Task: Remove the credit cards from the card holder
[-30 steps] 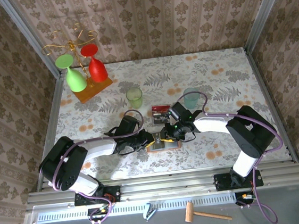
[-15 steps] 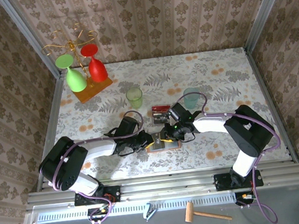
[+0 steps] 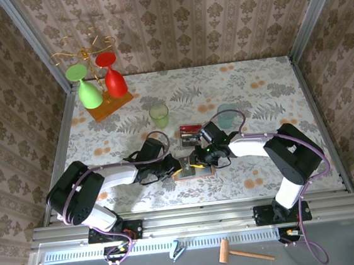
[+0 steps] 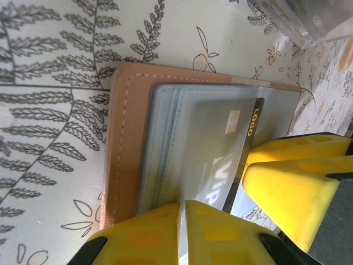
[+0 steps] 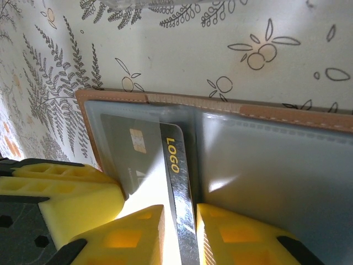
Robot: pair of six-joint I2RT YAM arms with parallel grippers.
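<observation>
The salmon-pink card holder [image 3: 197, 173] lies open on the table between both arms. Its grey pockets [image 4: 165, 143] hold a silvery-grey credit card [image 4: 220, 138] marked LOGO and VIP. My left gripper [image 4: 182, 207] is shut on the clear pocket edge of the card holder [image 4: 124, 138]. My right gripper [image 5: 180, 212] is closing around the dark exposed edge of that credit card [image 5: 174, 160], which sticks a little way out of its pocket toward the fold. A red credit card [image 3: 189, 130] lies in a clear plastic box just behind the holder. The two grippers [image 3: 182, 165] [image 3: 199, 160] nearly touch.
A green cup [image 3: 159, 115] and a clear bluish cup [image 3: 227, 115] stand behind the holder. A rack with a green glass [image 3: 86, 91] and a red glass [image 3: 114, 79] on an orange base [image 3: 112, 106] stands at the back left. A wooden mallet [image 3: 240, 252] lies below the table's front rail.
The left gripper's jaws have closed a little tighter on the pocket. Both arms and the card holder stay almost where they were.
</observation>
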